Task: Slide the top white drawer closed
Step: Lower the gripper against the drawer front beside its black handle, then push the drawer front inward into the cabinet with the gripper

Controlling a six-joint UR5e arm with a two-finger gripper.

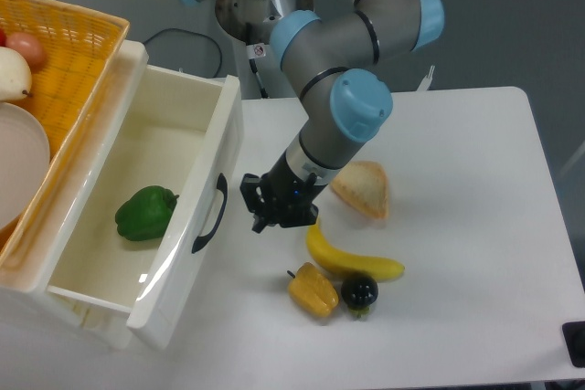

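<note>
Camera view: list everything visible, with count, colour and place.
top white drawer: one, white with black handle, left, pulled open
green pepper: one, green, inside the drawer
orange woven basket: one, orange, top left, holding a white plate and pale fruit
bread slice: one, tan, table centre
banana: one, yellow, below the bread
yellow pepper: one, yellow, near front edge
dark round fruit: one, black, beside the yellow pepper
table: one, white
gripper: one, black, just right of the drawer handle, holding nothing

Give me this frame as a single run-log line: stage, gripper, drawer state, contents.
stage: approach | gripper: empty, beside black handle, not touching | top white drawer: fully open | inside: green bell pepper
</note>
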